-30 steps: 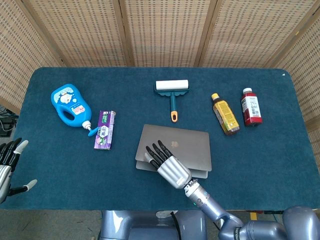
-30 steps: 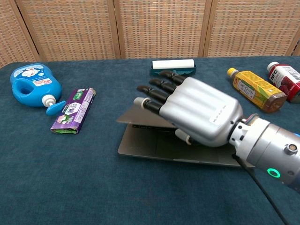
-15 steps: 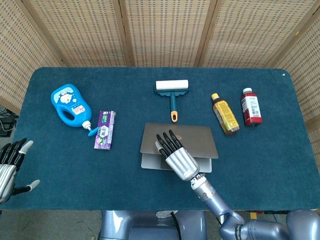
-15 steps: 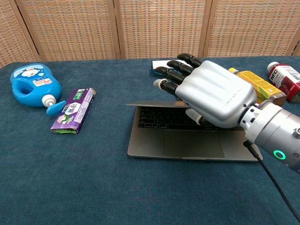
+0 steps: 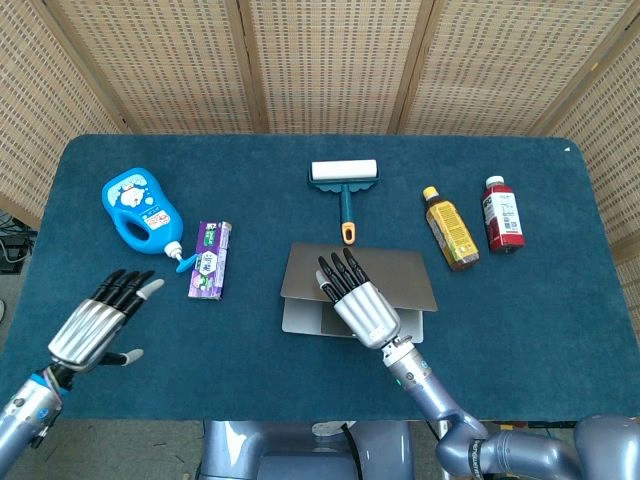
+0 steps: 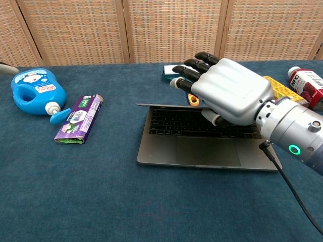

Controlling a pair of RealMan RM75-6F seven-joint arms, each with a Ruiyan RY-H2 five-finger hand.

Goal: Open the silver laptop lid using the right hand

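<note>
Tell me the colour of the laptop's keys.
Black keys in a silver laptop; clearest in the chest view.

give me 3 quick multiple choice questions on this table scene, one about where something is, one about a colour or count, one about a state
1. Where does the lint roller lie?
A. beyond the laptop
B. left of the blue jug
C. at the near table edge

2. How many bottles lie to the right of the laptop?
A. one
B. two
C. four

3. What state is the laptop lid in?
A. fully shut
B. partly raised
C. detached

Answers:
1. A, it lies just past the laptop's far edge.
2. B, the yellow bottle and the red bottle.
3. B, the chest view shows the keyboard uncovered with the right hand over the lid.
</note>
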